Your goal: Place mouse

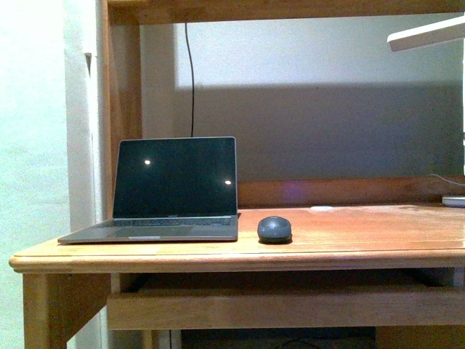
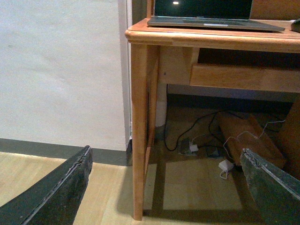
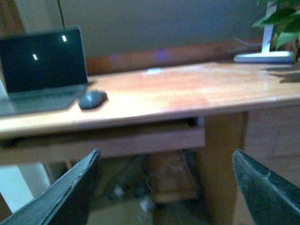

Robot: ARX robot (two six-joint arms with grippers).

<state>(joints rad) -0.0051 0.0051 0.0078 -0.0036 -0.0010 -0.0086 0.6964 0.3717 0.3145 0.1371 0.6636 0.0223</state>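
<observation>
The dark grey oval mouse rests on the wooden desk, just right of the open laptop. The right wrist view shows the mouse beside the laptop from slightly above desk height. My right gripper is open and empty, low in front of the desk's drawer rail, well away from the mouse. My left gripper is open and empty too, up near desktop height by the desk's left leg. Neither arm appears in the front view.
A white lamp base and green plant leaves sit at the desk's right end. A lamp head hangs top right. Cables and a power adapter lie on the floor under the desk. A white wall is left.
</observation>
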